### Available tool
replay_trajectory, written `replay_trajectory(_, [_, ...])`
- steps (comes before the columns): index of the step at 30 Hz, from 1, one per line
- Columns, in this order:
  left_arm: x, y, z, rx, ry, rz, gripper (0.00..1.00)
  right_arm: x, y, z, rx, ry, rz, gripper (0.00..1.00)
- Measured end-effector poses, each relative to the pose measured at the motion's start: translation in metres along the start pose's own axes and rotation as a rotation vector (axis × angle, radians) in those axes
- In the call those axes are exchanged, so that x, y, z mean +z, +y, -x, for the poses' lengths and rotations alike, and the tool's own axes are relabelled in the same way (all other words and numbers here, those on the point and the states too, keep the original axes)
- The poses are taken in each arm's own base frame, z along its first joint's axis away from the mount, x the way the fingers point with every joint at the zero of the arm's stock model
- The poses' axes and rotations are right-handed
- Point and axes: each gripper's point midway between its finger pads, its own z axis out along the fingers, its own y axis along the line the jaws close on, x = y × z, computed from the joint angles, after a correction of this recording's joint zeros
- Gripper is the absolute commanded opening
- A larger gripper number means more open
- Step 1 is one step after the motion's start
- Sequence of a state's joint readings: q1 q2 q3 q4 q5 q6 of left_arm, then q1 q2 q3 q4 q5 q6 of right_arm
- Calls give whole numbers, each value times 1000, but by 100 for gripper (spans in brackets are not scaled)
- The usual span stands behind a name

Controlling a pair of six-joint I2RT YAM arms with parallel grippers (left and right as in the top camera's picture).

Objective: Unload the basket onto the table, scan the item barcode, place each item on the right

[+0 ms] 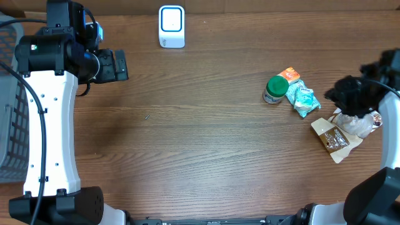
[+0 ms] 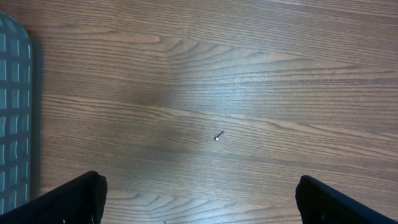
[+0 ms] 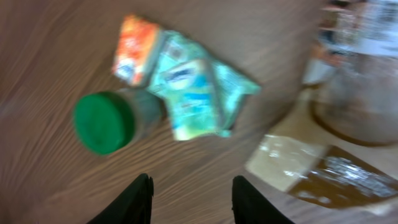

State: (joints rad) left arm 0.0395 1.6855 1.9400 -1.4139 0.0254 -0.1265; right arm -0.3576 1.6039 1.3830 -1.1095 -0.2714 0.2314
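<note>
Wood-grain desk (image 1: 200, 144) carries a small cluster of goods, and the jar with the green lid (image 1: 275, 89) serves as the marker for all of them. An orange packet (image 1: 289, 75) lies just behind the jar, to its right. A crumpled teal packet (image 1: 303, 99) lies just right of the jar, and the 2 packets touch. Further right of the jar and nearer the robot lies a flat brown packet (image 1: 334, 139), with a clear wrapped item (image 1: 362, 123) at its far edge.

The white scanner (image 1: 172, 26) stands well to the jar's left, at the back of the desk.

The right end effector (image 1: 350, 94) hovers right of the jar, above the clear item. Its wrist view is blurred, but the 2 fingers (image 3: 134, 199) stand partly apart with nothing between them.

The left end effector (image 2: 199, 180) is far left of the jar, spread wide over bare wood and holding nothing. A grey basket (image 2: 12, 112) lies at the desk's left edge.
</note>
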Motion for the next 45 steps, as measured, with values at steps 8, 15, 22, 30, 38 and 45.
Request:
replay_trajectory(8, [0,0,0,0,0,0,100,6,75,-23,-219,22,89,53])
replay_trajectory(15, [0,0,0,0,0,0,100,12,127,-57,-356,77,188,53])
replay_trajectory(22, [0,0,0,0,0,0,100,16,171,-104,-510,137,251,63])
replay_trajectory(30, [0,0,0,0,0,0,100,-14,193,-119,-563,164,268,67])
replay_trajectory(38, [0,0,0,0,0,0,100,-73,191,-112,-575,120,189,87])
replay_trajectory(45, [0,0,0,0,0,0,100,-113,185,-122,-568,80,206,100])
